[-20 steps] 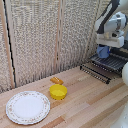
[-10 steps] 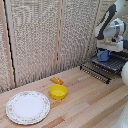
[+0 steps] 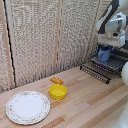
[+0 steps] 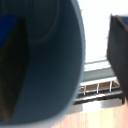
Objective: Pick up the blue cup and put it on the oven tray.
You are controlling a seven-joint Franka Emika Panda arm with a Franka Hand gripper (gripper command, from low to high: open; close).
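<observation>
The end effector [image 3: 104,51] is releasing the blue cup [image 3: 104,53], opening at the rim: the wrist view shows one dark finger [image 4: 11,70] inside the cup and the other [image 4: 118,52] outside its wall. Holding it from above this way kept the cup upright and left its base free for setting down. The cup is on the oven tray [image 3: 102,66], the dark wire rack at the exterior view's right, so the carry looks done and the release is under way. The base seems to rest on the bars.

On the wooden surface [image 3: 85,105], close together, sit a yellow bowl [image 3: 58,91] and a white patterned plate [image 3: 28,106]. The cup's handle is not visible, and the oven itself is cut off by the frame edge.
</observation>
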